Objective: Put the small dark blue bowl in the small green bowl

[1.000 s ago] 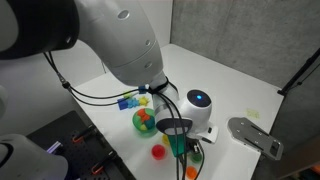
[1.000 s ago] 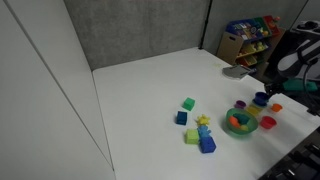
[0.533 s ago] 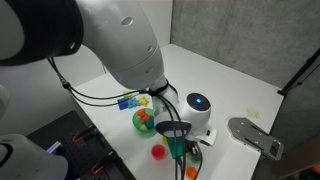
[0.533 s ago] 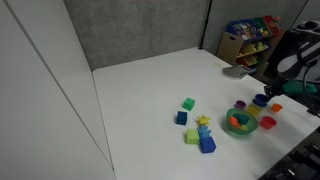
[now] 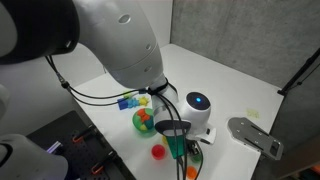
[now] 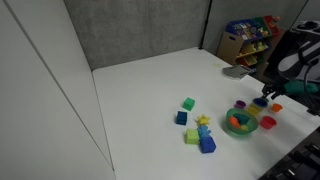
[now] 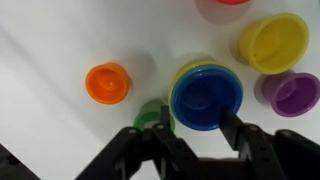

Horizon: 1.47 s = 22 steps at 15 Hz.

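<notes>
In the wrist view the small dark blue bowl (image 7: 206, 97) sits between my gripper's (image 7: 198, 124) two black fingers. The fingers hang over its left and right sides. A thin yellow-green rim shows behind its upper left edge. The small green bowl (image 7: 150, 116) lies just left of the left finger and is partly hidden by it. In an exterior view the gripper (image 6: 263, 100) hangs over the cluster of small bowls at the table's right edge. In an exterior view the arm's body hides most of the gripper (image 5: 180, 148).
Small orange (image 7: 107, 83), yellow (image 7: 272, 42) and purple (image 7: 294, 94) bowls lie around the blue one. A large green bowl with coloured blocks (image 6: 238, 123) stands close by. Loose blocks (image 6: 196, 130) lie mid-table. A red small bowl (image 5: 158, 151) sits near the table edge.
</notes>
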Motion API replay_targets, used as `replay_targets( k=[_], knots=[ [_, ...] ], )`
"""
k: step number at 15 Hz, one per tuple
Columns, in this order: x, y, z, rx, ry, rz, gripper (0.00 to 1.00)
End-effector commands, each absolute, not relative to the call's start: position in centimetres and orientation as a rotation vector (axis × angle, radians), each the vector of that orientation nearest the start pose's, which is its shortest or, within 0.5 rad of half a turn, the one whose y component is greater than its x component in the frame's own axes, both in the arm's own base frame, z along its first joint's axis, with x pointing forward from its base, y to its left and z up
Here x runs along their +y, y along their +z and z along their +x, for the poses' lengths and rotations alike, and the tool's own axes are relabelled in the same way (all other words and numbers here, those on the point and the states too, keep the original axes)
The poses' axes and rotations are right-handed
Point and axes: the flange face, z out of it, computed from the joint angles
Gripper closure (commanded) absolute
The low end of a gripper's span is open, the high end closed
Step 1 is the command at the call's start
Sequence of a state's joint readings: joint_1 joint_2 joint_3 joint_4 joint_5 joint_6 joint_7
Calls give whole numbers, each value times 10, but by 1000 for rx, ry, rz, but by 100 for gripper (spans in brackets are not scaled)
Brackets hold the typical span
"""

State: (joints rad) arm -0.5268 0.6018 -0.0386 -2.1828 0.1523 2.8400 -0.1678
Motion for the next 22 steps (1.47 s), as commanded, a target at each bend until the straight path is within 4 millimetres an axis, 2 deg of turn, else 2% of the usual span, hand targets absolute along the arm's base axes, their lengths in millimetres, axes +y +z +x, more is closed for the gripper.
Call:
replay_targets(
  k=[1,3,9,16,18,21,22],
  knots=[
    [-287,149,460,704,-114,-3023,13],
    [-274,170,464,601,-105,-3029,0],
    [-230,244,469,351,25,-3074,0],
    [-180,356,469,173,293,-3193,0],
    [-168,383,467,150,321,-3213,0],
    [-153,404,459,91,363,-3226,0],
    [-158,392,464,101,337,-3206,0]
  ],
)
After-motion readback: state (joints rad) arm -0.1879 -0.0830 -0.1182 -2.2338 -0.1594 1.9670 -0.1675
